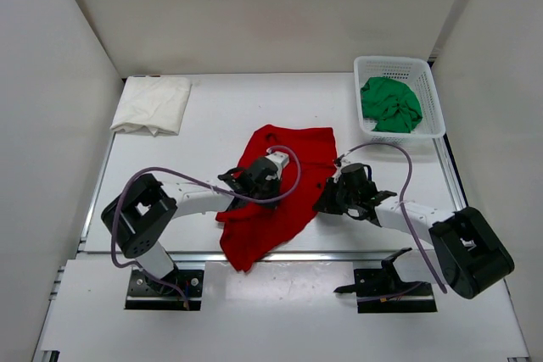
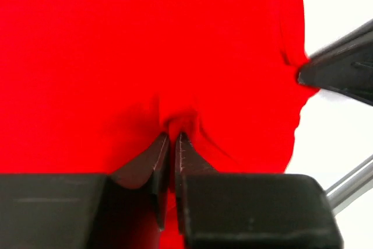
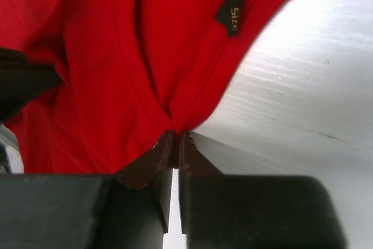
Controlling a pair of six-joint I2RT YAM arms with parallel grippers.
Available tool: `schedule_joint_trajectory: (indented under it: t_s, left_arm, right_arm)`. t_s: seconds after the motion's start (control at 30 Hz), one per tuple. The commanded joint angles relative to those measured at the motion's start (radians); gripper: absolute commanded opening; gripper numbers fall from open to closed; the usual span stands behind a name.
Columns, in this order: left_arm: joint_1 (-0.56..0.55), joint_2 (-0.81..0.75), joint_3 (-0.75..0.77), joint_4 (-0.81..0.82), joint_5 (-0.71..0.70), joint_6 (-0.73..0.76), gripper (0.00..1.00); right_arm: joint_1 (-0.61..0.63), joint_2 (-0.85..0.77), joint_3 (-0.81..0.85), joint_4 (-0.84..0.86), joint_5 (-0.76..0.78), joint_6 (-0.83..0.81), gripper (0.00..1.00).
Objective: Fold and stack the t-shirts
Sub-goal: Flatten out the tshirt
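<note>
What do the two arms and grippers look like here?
Identical pair: left arm and right arm have white links, bulky black joint housings and a looping purple-grey cable each. Left gripper and right gripper are black blocks with dark tapered fingers. No markings visible.

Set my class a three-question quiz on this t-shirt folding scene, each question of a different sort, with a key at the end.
1. True or false: the green t-shirt lies inside the white basket.
2. Which t-shirt do the left gripper and the right gripper both clamp? A cream-white, B red, C green.
3. Fill in: the cream-white t-shirt lies at the far ___ corner of the table.

Key: 1 true. 2 B, the red t-shirt. 3 left.
</note>
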Motion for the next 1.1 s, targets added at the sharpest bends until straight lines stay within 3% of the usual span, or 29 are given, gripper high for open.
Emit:
schedule_joint_trajectory:
  t_s: [0.0,0.1,0.3,0.47,0.53,0.63,0.7,0.8,0.87,0.93,1.07]
  left_arm:
    - [0.052,-0.082,-0.031,0.051,0.026,-0.042,0.15]
    - [0.131,-0.179,-0.067,0.069,0.085,-0.071,0.11]
    - [0.426,-0.353,-0.164,0.103,0.264,-0.128,0.09]
    - [0.651,-0.472,-0.244,0.104,0.352,-0.201,0.08]
    - [0.749,-0.51,-0.252,0.091,0.369,-0.208,0.09]
    - [0.863,-0.53,-0.236,0.028,0.364,-0.195,0.09]
    - [0.92,-0.533,-0.248,0.041,0.401,-0.224,0.1]
    - [0.948,-0.536,-0.271,0.048,0.389,-0.238,0.13]
    - [0.966,-0.53,-0.287,0.032,0.395,-0.234,0.14]
    - [0.994,-0.53,-0.31,0.026,0.402,-0.24,0.14]
    - [1.072,-0.565,-0.411,0.055,0.441,-0.269,0.19]
  right_arm:
    - [-0.008,0.021,0.007,0.059,-0.032,0.024,0.0]
    - [-0.063,-0.003,0.029,0.041,-0.009,0.006,0.0]
    - [-0.264,0.059,0.114,0.047,-0.015,-0.025,0.0]
    - [-0.372,0.265,0.34,0.091,-0.022,-0.011,0.0]
    - [-0.395,0.391,0.475,0.035,-0.019,-0.018,0.0]
    - [-0.403,0.448,0.66,-0.036,-0.019,-0.023,0.02]
    - [-0.384,0.414,0.662,-0.053,0.01,-0.051,0.33]
    - [-0.332,0.301,0.557,-0.085,0.082,-0.08,0.51]
    - [-0.303,0.179,0.419,-0.029,0.1,-0.063,0.54]
    - [-0.269,0.094,0.24,0.014,0.078,-0.029,0.46]
    - [-0.185,-0.053,0.045,-0.015,0.085,-0.008,0.32]
